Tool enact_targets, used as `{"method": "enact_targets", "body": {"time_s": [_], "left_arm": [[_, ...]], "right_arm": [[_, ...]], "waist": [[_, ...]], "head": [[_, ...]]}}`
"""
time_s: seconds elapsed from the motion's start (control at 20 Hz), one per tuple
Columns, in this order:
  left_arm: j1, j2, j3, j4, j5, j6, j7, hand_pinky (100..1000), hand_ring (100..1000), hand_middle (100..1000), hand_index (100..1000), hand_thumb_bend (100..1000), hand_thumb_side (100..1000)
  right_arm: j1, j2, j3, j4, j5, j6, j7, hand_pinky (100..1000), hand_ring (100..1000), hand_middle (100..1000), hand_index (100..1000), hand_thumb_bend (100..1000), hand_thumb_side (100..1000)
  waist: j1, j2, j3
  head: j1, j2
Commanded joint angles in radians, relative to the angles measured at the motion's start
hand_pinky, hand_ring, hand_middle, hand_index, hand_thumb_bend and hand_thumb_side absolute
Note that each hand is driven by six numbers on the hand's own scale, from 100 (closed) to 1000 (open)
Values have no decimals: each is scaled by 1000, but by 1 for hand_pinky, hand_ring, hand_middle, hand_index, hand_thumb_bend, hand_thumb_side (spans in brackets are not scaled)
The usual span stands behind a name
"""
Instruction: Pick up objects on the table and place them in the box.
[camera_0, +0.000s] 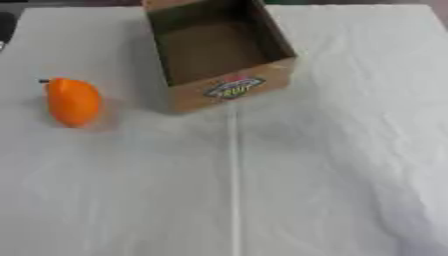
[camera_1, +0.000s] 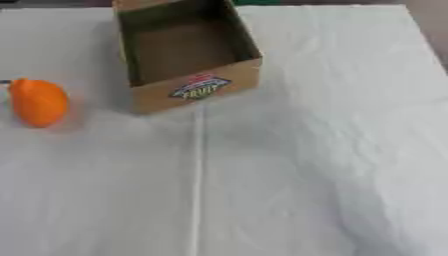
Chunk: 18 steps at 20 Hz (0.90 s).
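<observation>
One orange fruit (camera_0: 73, 101) lying left of open cardboard box (camera_0: 229, 88) on white table (camera_0: 332, 165); neither hand visible, finger state unknowable.

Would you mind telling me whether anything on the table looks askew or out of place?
Only the cardboard box sits turned at an angle to the table edges. The orange fruit lies intact to its left on the white cloth.
</observation>
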Motion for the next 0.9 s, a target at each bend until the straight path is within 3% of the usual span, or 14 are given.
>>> {"method": "enact_targets", "body": {"time_s": [0.05, 0.15, 0.2, 0.25, 0.3, 0.4, 0.6, 0.9], "left_arm": [[-17, 24, 9, -11, 3, -2, -7, 505, 711, 782, 890, 355, 943], [-21, 32, -2, -5, 2, -10, -32, 512, 730, 804, 925, 522, 942], [-28, 40, -11, 0, -10, -19, -61, 514, 734, 809, 930, 556, 942], [-38, 46, -18, 3, -29, -29, -93, 518, 741, 813, 916, 745, 952], [-53, 52, -28, 7, -51, -41, -132, 517, 741, 813, 915, 761, 950], [-88, 57, -53, 18, -92, -56, -221, 513, 743, 816, 914, 967, 943], [-160, 54, -106, 36, -150, -80, -388, 508, 746, 817, 915, 1000, 957], [-233, 50, -188, 86, -162, -130, -553, 512, 758, 834, 941, 1000, 934]], "right_arm": [[-6, -31, -7, -14, -2, -2, 0, 777, 804, 763, 844, 100, 1000], [-6, -31, -7, -14, -2, -2, 0, 777, 805, 763, 844, 100, 1000], [-5, -32, -7, -14, -2, -2, 0, 777, 805, 763, 844, 100, 1000], [-4, -32, -6, -14, -2, -1, 0, 777, 805, 763, 844, 100, 1000], [-3, -32, -6, -14, -2, -1, 1, 777, 805, 763, 844, 100, 1000], [-3, -31, -5, -14, -3, -1, 2, 778, 805, 763, 844, 100, 1000], [0, -30, -2, -14, -5, 1, 5, 778, 805, 762, 843, 100, 1000], [2, -28, 0, -14, -11, 3, 7, 778, 805, 762, 843, 100, 1000]], "waist": [[1, -18, -1], [1, -19, -1], [1, -19, 0], [0, -20, 1], [0, -21, 2], [0, -23, 5], [-1, -28, 11], [-2, -43, 21]], "head": [[-7, -8], [-6, -12], [-7, -14], [-8, -14], [-9, -13], [-9, -9], [7, 3], [37, 1]]}}
